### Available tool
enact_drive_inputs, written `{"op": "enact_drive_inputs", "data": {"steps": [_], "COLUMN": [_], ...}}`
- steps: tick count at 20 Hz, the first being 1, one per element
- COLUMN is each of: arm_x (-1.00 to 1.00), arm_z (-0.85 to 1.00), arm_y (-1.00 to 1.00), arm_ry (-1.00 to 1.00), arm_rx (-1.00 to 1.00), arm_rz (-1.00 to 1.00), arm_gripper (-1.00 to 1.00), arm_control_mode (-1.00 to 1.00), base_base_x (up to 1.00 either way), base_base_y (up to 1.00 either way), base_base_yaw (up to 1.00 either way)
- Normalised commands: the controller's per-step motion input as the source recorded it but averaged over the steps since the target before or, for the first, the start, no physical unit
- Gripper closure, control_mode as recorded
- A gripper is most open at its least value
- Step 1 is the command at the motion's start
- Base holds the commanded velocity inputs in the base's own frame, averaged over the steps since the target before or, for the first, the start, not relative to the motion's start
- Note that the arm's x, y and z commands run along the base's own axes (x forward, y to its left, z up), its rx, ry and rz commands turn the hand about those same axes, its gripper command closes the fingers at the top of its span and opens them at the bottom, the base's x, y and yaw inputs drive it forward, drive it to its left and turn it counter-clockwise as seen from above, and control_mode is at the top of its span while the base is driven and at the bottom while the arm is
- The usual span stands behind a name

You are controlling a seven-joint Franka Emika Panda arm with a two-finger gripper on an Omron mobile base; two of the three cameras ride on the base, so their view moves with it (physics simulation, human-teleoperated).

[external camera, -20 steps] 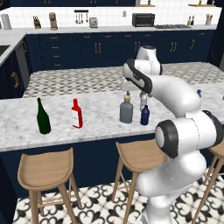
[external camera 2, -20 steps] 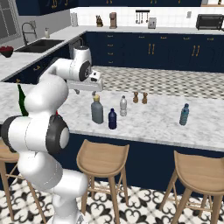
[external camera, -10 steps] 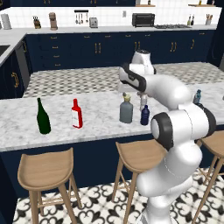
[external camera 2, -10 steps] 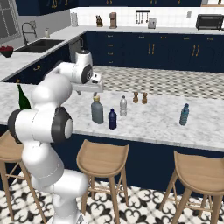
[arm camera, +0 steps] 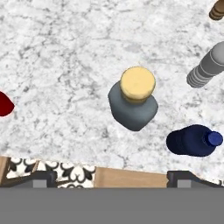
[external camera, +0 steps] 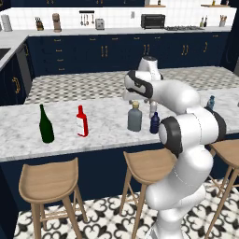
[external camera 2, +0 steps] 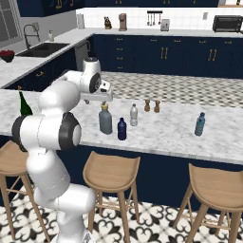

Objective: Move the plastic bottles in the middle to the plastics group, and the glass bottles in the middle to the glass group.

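Overhead | pincer (arm camera: 112,177) released (jaws wide) above grey bottle (arm camera: 132,105) | no legible lettering

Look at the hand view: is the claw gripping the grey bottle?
No. The grey bottle stands free on the counter, its tan cap clear of the open claw.

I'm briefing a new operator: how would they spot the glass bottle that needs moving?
On the marble counter above the stools, find the cluster of three bottles near the middle. It is the squat grey bottle beside the navy bottle: broadest there, and the only one with a tan cork-like cap.
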Motion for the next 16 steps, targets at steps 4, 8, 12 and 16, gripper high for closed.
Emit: {"op": "enact_drive_inputs", "data": {"steps": [4,8,12,16], "arm_x": [0.19,0.25,0.43,0.28], "arm_z": [0.0,-0.02,-0.14,-0.13], "arm_y": [-0.35,-0.07,0.0,0.0], "arm_ry": [0.0,0.0,-0.03,0.0], "arm_rx": [0.0,0.0,0.0,0.0], "arm_rz": [0.0,0.0,0.0,0.0], "arm_gripper": [-1.0,-1.0,-1.0,-1.0], "arm_control_mode": [-1.0,-1.0,-1.0,-1.0], "base_base_x": [0.0,0.0,0.0,0.0], "base_base_y": [0.0,0.0,0.0,0.0], "base_base_yaw": [0.0,0.0,0.0,0.0]}}
